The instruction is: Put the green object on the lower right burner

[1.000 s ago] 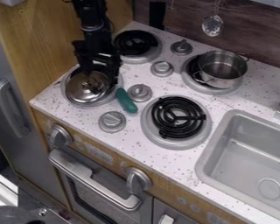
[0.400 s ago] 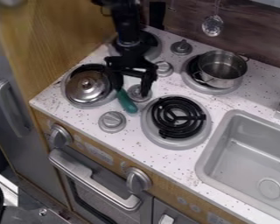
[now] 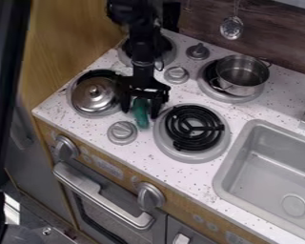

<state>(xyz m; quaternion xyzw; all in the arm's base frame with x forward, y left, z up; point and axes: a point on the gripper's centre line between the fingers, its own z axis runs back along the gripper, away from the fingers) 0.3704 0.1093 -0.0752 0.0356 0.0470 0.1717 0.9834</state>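
Fixed cam, high, slanting down

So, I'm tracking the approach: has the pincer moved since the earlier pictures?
Yes: the pincer was above the lower left burner and is now to its right, over the green object.

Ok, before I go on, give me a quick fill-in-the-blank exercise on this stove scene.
The green object is ____ the two parted fingers of the gripper.
The metal lid sits on the lower ____ burner.
The metal pot stands on the ____ burner.
Just right of the lower right burner is the gray ____.

Missing words: between; left; upper right; sink.
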